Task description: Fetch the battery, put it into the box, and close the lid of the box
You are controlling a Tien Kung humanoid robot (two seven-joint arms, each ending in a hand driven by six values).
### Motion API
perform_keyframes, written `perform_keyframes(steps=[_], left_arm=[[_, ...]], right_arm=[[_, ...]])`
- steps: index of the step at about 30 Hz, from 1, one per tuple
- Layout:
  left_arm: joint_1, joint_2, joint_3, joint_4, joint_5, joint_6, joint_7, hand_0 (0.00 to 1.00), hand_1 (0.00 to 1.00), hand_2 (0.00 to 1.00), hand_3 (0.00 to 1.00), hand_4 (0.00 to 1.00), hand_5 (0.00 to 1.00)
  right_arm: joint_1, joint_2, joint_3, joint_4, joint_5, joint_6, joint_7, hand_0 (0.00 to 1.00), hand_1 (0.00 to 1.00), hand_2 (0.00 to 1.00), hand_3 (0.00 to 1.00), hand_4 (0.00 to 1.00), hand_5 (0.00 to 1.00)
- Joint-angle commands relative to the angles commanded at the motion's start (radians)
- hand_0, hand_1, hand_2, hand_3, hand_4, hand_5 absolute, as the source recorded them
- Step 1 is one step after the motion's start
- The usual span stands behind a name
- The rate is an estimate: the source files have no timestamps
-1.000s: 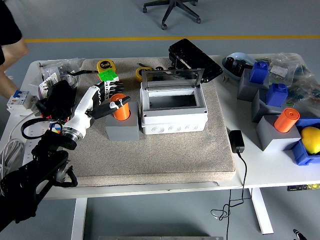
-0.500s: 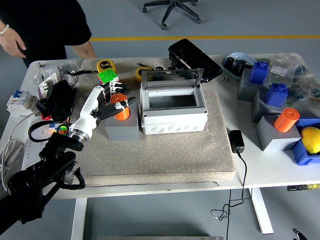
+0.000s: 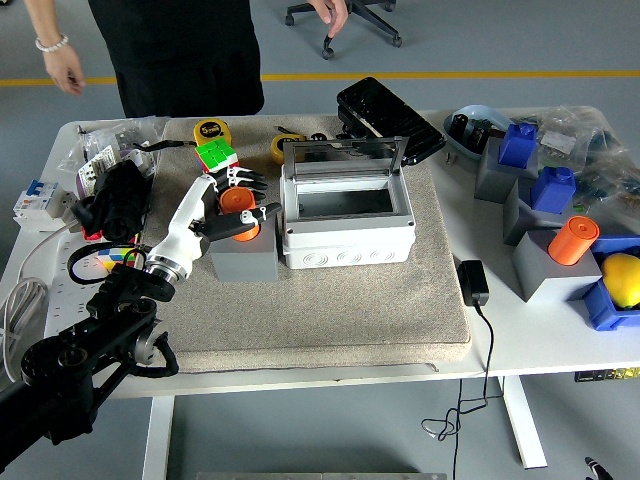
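Observation:
An orange battery [image 3: 237,214] stands upright in a grey holder block [image 3: 245,258] on the beige mat. My left hand [image 3: 240,198] comes in from the lower left and has its fingers curled over the battery's top and its thumb across its front. The battery is still seated in the holder. Just to the right is the white box [image 3: 345,238], with its clear lid [image 3: 343,155] standing open at the back and its inside empty. My right arm is out of view.
A person in black [image 3: 180,50] stands at the far side, hands hanging clear of the table. A green cube [image 3: 217,155], tape measure [image 3: 211,130] and black case [image 3: 390,118] lie behind. A second orange battery [image 3: 573,240], blue blocks and a charger [image 3: 472,283] are at the right.
My left hand has moved slightly right and partly closed its fingers around the orange battery. The person has walked in from the left along the far side.

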Motion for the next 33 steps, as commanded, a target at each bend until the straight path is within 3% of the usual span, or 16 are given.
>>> perform_keyframes(steps=[4, 5, 10, 11, 16, 17, 22, 23, 28, 29, 33], left_arm=[[-0.007, -0.003, 0.004, 0.009, -0.024, -0.009, 0.002, 0.528, 0.527, 0.549, 0.560, 0.998, 0.107], [-0.008, -0.004, 0.007, 0.011, -0.028, -0.010, 0.002, 0.450, 0.499, 0.531, 0.541, 0.998, 0.002], [-0.014, -0.008, 0.021, 0.018, -0.044, -0.017, 0.002, 0.450, 0.499, 0.531, 0.541, 0.998, 0.002], [-0.015, -0.008, 0.023, 0.019, -0.047, -0.018, 0.001, 0.450, 0.474, 0.474, 0.503, 0.957, 0.002], [-0.021, -0.011, 0.029, 0.023, -0.056, -0.016, -0.005, 0.450, 0.474, 0.474, 0.503, 0.957, 0.002], [-0.023, -0.012, 0.030, 0.024, -0.058, -0.015, -0.006, 0.436, 0.426, 0.410, 0.434, 0.935, 0.002], [-0.031, -0.016, 0.038, 0.032, -0.065, -0.009, -0.008, 0.436, 0.426, 0.410, 0.434, 0.935, 0.002], [-0.033, -0.018, 0.041, 0.035, -0.068, -0.007, -0.009, 0.362, 0.378, 0.363, 0.299, 0.820, 0.002], [-0.041, -0.024, 0.052, 0.046, -0.078, 0.001, -0.008, 0.362, 0.378, 0.363, 0.299, 0.820, 0.002], [-0.042, -0.025, 0.055, 0.048, -0.079, 0.003, -0.008, 0.267, 0.289, 0.273, 0.196, 0.410, 0.002], [-0.046, -0.029, 0.057, 0.054, -0.080, 0.006, -0.008, 0.267, 0.289, 0.273, 0.196, 0.410, 0.002]], right_arm=[[0.000, 0.000, 0.000, 0.000, 0.000, 0.000, 0.000, 0.658, 0.636, 0.640, 0.535, 0.875, 0.442], [0.000, 0.000, -0.001, 0.000, 0.000, 0.000, 0.000, 0.658, 0.636, 0.640, 0.535, 0.875, 0.442], [0.000, 0.000, -0.001, 0.000, 0.000, 0.000, 0.000, 0.658, 0.636, 0.640, 0.535, 0.875, 0.442], [0.000, 0.000, -0.002, 0.000, 0.000, 0.000, 0.000, 0.658, 0.636, 0.639, 0.534, 0.875, 0.442], [0.001, 0.000, -0.003, 0.000, 0.001, 0.001, -0.001, 0.658, 0.636, 0.639, 0.534, 0.875, 0.442], [0.001, 0.000, -0.003, 0.000, 0.001, 0.001, -0.001, 0.658, 0.636, 0.639, 0.535, 0.875, 0.441], [0.002, 0.000, -0.002, 0.000, 0.000, 0.000, 0.000, 0.658, 0.636, 0.639, 0.535, 0.875, 0.441], [0.002, 0.000, -0.002, 0.000, 0.000, 0.000, 0.000, 0.658, 0.636, 0.639, 0.535, 0.875, 0.442], [0.003, 0.001, -0.001, 0.000, -0.001, 0.000, 0.002, 0.658, 0.636, 0.639, 0.535, 0.875, 0.442], [0.002, 0.001, -0.002, 0.000, 0.000, 0.001, 0.002, 0.658, 0.636, 0.639, 0.534, 0.875, 0.442], [0.002, 0.001, -0.006, 0.000, 0.000, 0.002, 0.003, 0.658, 0.636, 0.639, 0.534, 0.875, 0.442]])
